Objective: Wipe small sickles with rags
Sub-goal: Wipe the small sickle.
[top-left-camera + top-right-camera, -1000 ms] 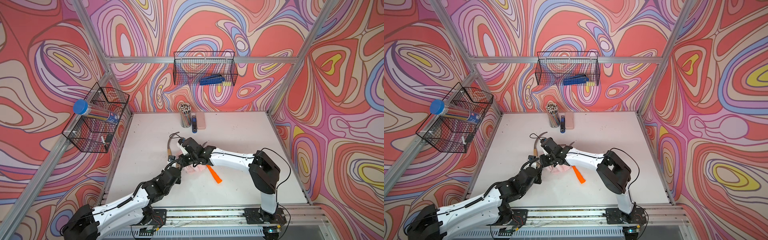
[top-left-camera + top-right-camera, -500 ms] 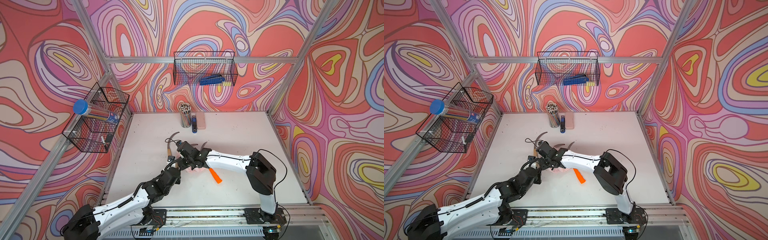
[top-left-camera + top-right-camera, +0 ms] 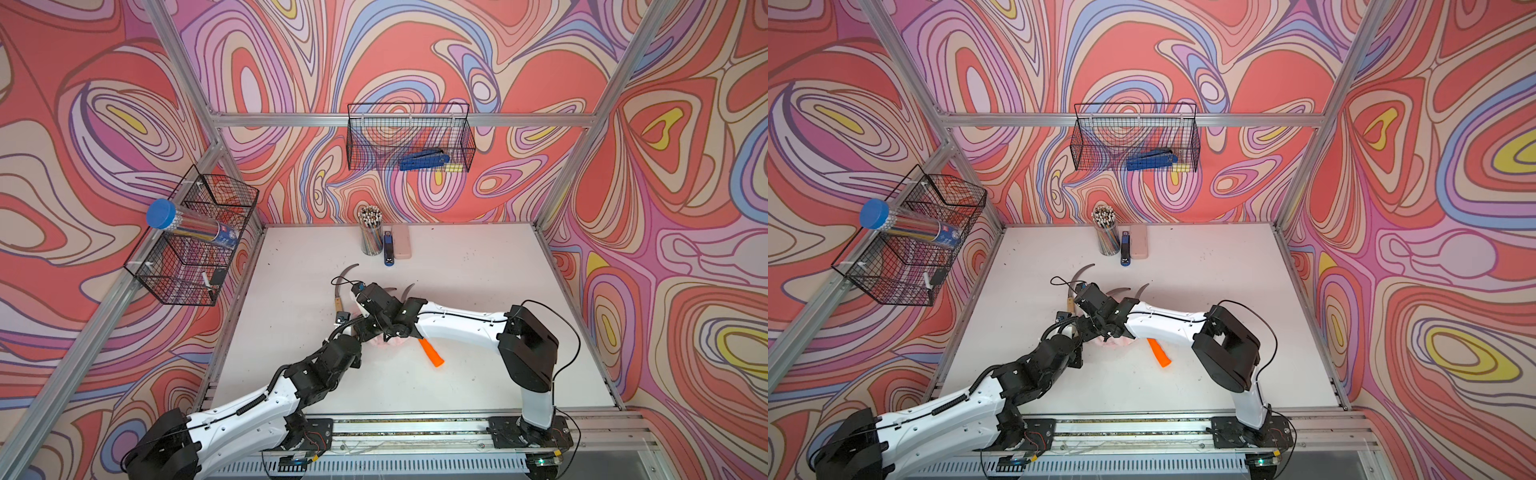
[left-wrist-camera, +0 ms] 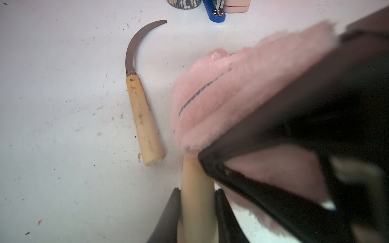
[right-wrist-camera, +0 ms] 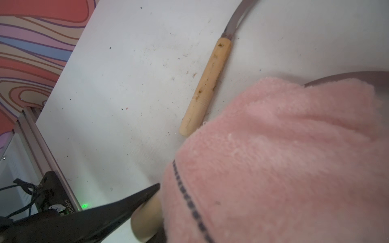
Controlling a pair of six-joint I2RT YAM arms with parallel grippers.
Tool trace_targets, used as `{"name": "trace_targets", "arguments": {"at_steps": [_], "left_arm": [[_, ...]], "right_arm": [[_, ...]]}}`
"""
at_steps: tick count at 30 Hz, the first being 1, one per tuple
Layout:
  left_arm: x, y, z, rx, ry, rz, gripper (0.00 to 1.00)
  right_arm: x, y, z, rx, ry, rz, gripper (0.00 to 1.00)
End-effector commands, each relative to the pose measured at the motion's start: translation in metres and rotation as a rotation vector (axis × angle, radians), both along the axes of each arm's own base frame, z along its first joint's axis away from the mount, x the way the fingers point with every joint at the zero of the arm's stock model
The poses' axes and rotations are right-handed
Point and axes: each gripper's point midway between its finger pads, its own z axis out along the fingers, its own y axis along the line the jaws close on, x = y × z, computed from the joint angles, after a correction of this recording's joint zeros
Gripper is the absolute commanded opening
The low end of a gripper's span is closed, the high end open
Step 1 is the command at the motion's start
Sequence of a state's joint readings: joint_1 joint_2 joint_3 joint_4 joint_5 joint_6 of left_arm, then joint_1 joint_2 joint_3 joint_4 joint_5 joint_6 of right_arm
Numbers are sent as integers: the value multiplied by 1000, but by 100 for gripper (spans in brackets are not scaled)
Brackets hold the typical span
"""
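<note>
At the middle of the table (image 3: 457, 291), the left claw (image 4: 197, 194) is clamped on the pale handle of one small sickle (image 4: 195, 178), the blade running straight away from it under the rag (image 4: 221, 94). The right claw (image 4: 210, 156), closed on that rag, sits over the blade's root, so the wipe should run outward along it.

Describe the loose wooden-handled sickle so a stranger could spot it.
From the pencil cup at the back wall, come forward: the sickle lies flat on the table. No gripper holds it; the other wooden one is in the left gripper under the rag, and the third is orange-handled.
</note>
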State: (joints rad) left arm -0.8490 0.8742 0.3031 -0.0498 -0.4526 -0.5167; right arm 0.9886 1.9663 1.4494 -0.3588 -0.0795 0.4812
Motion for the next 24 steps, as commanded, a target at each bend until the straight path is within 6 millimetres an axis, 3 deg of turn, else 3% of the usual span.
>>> {"name": "trace_targets", "arguments": {"at_steps": [1, 8, 13, 16, 18, 24], "left_arm": [[5, -2, 14, -34, -40, 6, 0], [5, -2, 14, -35, -39, 6, 0], [7, 3, 18, -24, -60, 28, 0], [14, 9, 27, -1, -102, 68, 0], [17, 12, 33, 13, -136, 83, 0], [22, 10, 39, 40, -142, 79, 0]], "right_arm": [[29, -29, -33, -61, 81, -111, 0], [60, -60, -46, -114, 75, -200, 0], [67, -63, -32, -142, 28, -201, 0], [69, -61, 5, -104, -23, -188, 0], [70, -65, 42, -76, -68, -190, 0], [71, -98, 138, -34, -228, -284, 0]]}}
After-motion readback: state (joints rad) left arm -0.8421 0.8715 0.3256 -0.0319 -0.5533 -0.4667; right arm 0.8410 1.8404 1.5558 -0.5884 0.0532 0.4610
